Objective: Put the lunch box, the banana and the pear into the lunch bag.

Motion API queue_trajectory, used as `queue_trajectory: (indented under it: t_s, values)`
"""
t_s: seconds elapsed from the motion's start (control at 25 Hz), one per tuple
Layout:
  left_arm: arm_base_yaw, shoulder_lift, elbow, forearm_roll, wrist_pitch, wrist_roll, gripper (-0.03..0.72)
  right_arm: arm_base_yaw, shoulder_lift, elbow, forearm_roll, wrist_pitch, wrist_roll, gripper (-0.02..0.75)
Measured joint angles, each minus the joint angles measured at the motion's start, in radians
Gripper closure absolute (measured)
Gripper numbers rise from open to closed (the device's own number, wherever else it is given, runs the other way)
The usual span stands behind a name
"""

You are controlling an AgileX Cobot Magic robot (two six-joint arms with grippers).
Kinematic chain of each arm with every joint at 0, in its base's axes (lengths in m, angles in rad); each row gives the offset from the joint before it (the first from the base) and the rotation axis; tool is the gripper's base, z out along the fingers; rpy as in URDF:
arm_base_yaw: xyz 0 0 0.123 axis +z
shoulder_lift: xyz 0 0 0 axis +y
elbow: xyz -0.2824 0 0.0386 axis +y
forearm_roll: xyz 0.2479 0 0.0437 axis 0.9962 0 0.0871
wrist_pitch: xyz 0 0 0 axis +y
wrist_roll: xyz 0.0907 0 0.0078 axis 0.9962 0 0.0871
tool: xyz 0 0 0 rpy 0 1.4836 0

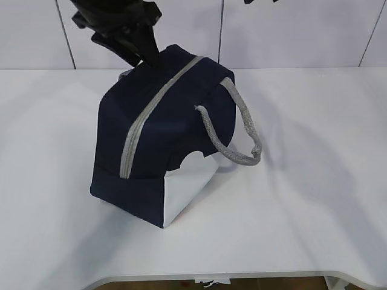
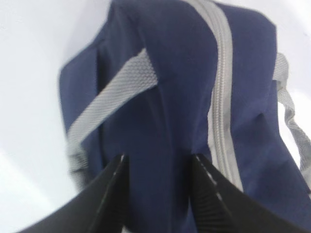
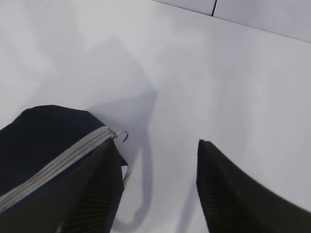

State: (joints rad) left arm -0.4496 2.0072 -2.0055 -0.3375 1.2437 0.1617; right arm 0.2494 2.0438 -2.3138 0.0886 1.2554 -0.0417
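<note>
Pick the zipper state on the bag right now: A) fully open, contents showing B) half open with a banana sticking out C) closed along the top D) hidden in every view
C: in the exterior view the grey zipper runs shut along the top of the bag, no opening or contents showing; the left wrist view shows it closed too.

Exterior camera looks down slantwise at the lunch bag [image 1: 160, 130]; both wrist cameras view it close.
</note>
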Motion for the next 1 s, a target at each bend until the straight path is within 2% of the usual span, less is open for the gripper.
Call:
queue_trajectory:
  t_s: [0.32,0.44,0.68,1.0]
  values:
    - [0.0,-0.146,0.0,0.099,0.002,-0.029,0.359,0.0,-0.262,0.325,-0.045,0.0,0.0,0.316]
    - [0.0,-0.221,0.035,0.123,0.003,-0.036,0.359,0.0,-0.381,0.45,-0.048,0.0,0.0,0.331]
    - [0.0,-0.437,0.235,0.204,0.008,-0.038,0.359,0.0,-0.613,0.656,-0.067,0.001,0.0,0.344]
    - [0.0,-0.75,0.494,0.214,0.017,-0.043,0.359,0.0,-0.915,0.884,-0.089,0.003,0.0,0.349]
